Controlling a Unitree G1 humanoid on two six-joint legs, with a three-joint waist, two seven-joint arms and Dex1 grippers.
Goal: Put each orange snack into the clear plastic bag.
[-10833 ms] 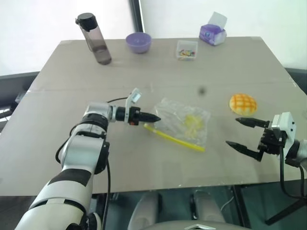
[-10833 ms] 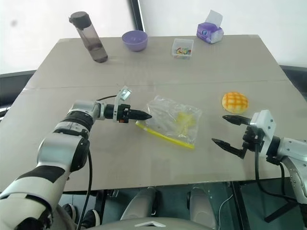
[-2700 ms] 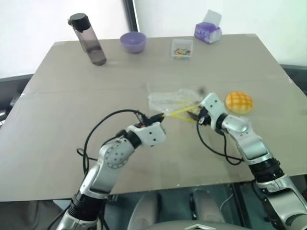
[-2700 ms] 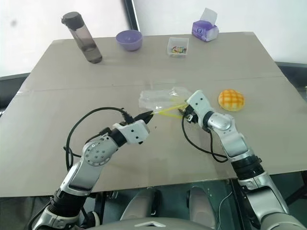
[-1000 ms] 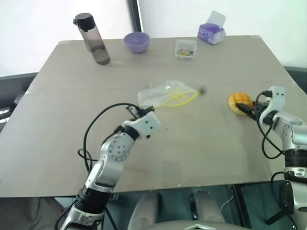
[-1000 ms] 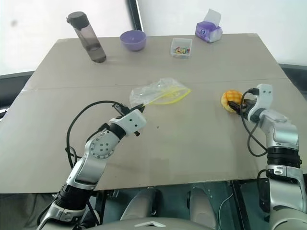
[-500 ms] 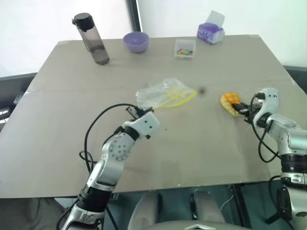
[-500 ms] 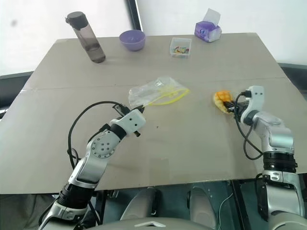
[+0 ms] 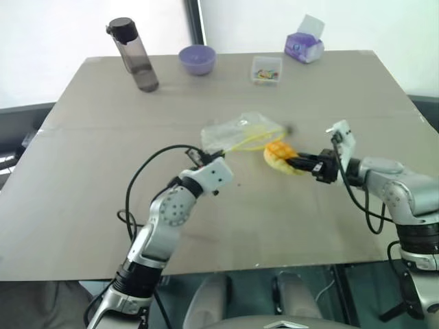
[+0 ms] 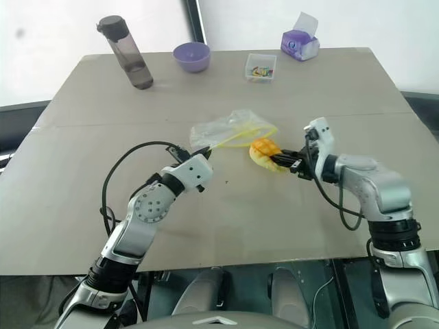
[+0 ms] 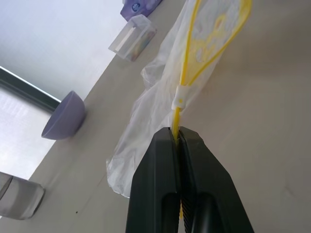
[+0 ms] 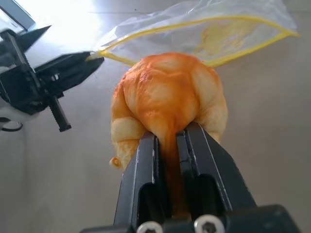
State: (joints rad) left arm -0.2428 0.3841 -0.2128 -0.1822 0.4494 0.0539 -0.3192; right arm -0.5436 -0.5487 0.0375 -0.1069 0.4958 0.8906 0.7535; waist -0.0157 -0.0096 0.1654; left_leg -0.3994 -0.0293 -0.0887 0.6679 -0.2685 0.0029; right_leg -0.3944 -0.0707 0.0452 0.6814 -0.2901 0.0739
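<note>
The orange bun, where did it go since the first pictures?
The right gripper shut on the orange bun and carried it left to the clear bag, whose yellow strip the left gripper grabbed and lifted. Bottle, bowl and boxes stayed.

A grey-brown desk (image 9: 103,226) carries the things. Along its far edge stand a dark bottle (image 9: 133,55), a purple bowl (image 9: 197,59), a small clear box (image 9: 266,70) and a purple tissue box (image 9: 304,45). The clear plastic bag (image 9: 230,131) touches it mid-desk.
</note>
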